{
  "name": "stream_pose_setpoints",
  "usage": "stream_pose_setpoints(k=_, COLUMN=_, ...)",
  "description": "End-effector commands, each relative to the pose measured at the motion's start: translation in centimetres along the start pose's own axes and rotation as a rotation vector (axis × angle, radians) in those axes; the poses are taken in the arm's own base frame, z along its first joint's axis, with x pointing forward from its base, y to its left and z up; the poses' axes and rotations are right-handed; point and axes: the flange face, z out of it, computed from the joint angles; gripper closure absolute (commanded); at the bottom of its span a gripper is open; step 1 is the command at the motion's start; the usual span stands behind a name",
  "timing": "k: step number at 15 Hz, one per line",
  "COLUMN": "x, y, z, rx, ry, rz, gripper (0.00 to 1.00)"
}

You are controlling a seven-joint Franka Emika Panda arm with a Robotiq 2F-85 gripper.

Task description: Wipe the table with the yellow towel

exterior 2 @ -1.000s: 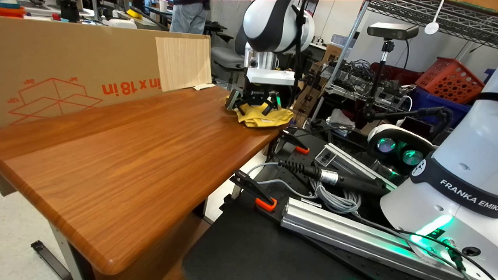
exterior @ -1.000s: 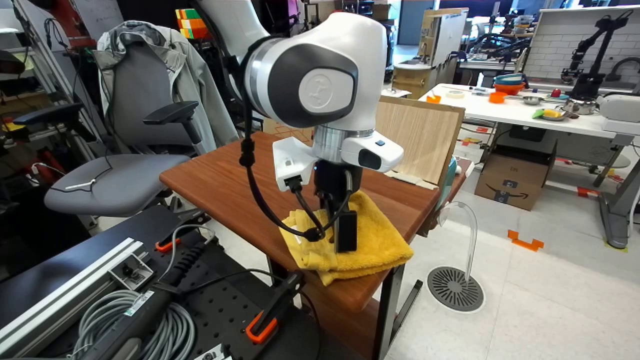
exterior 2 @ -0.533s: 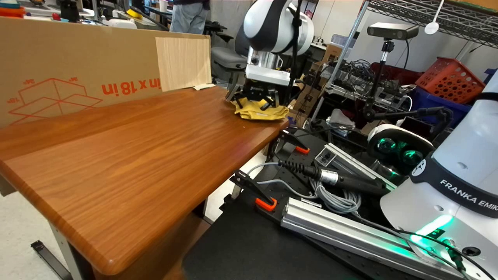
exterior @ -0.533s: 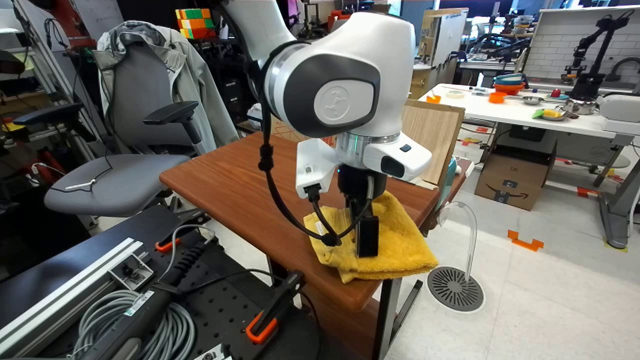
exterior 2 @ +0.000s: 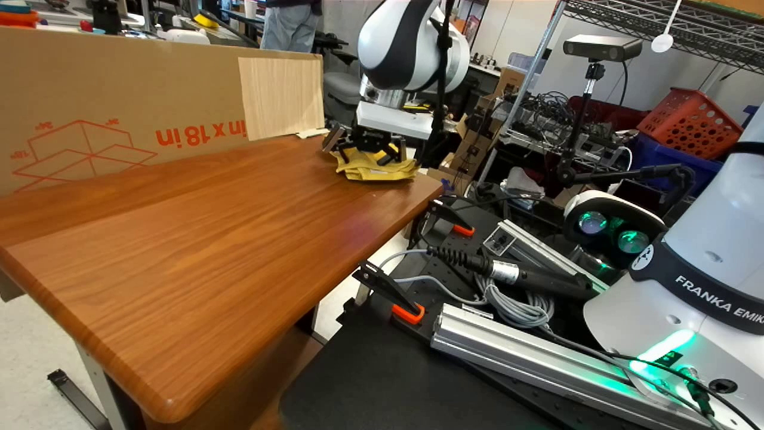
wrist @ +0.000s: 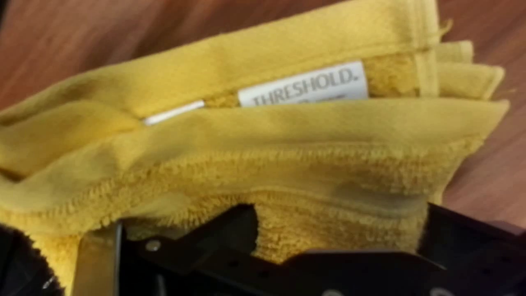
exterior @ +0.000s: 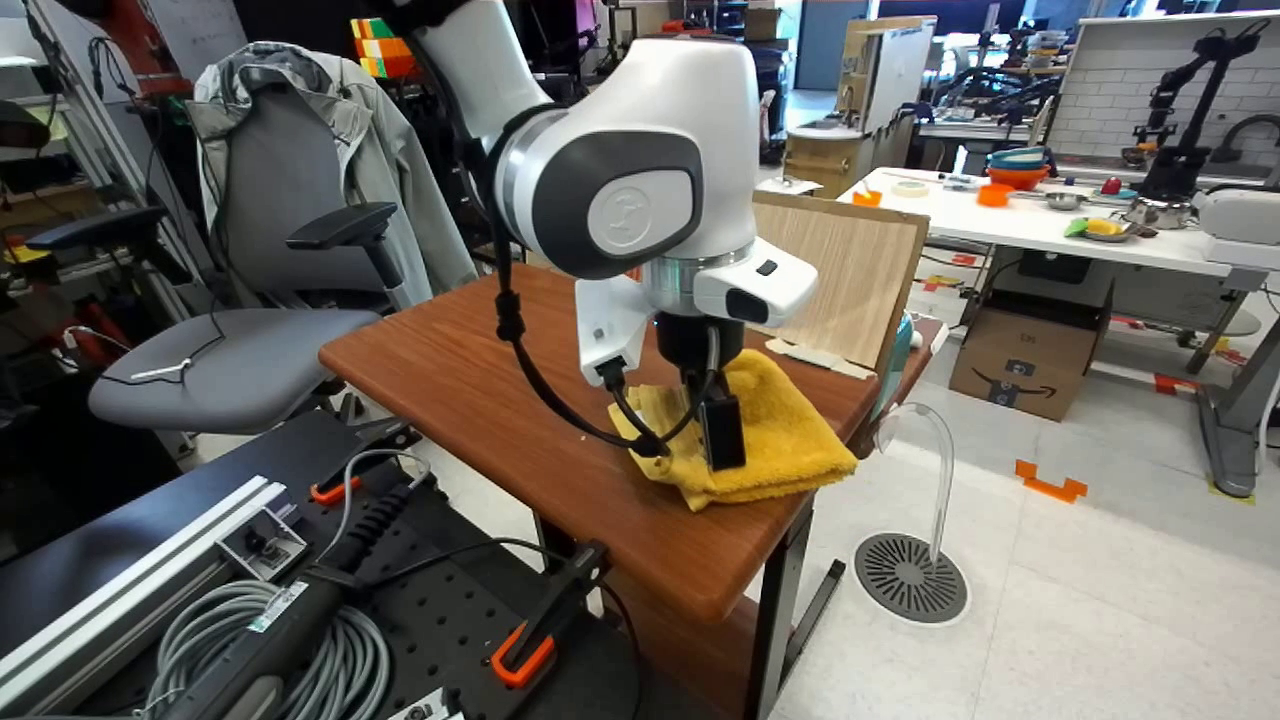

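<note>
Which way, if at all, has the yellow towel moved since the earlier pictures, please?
Yes, the towel has shifted closer to the wooden board in both exterior views.

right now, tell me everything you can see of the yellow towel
The yellow towel looks like fluffy terry cloth with smooth, flat borders; a white tag reads THRESHOLD. Folded in loose layers, it lies near one end of the brown table, a corner apparently past the edge. The fingers, set apart, seem to rest on it.
</note>
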Motion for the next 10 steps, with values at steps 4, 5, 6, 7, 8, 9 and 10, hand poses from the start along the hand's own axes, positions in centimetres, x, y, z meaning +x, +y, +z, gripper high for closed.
stream_pose_setpoints(k=4, x=-8.0, y=-9.8, z=3.9, rx=0.042, ry=-0.026, rz=-0.146, gripper=0.0)
stream_pose_setpoints(k=5, x=-9.7, y=-10.8, z=3.3, rx=0.057, ry=-0.051, rz=-0.203, gripper=0.0)
stream_pose_setpoints(k=6, x=-11.0, y=-11.8, z=3.0, rx=0.07, ry=-0.059, rz=-0.253, gripper=0.0)
stream_pose_setpoints(k=7, x=-12.4, y=-12.6, z=2.5, rx=0.085, ry=-0.069, rz=-0.312, gripper=0.0)
stream_pose_setpoints(k=8, x=-13.4, y=-13.4, z=2.2, rx=0.091, ry=-0.083, rz=-0.361, gripper=0.0)
stream_pose_setpoints(k=9, x=-13.9, y=-13.8, z=1.7, rx=0.063, ry=-0.092, rz=-0.405, gripper=0.0)
stream_pose_setpoints(k=10, x=-11.0, y=-13.7, z=-0.6, rx=0.097, ry=-0.041, rz=-0.331, gripper=0.0)
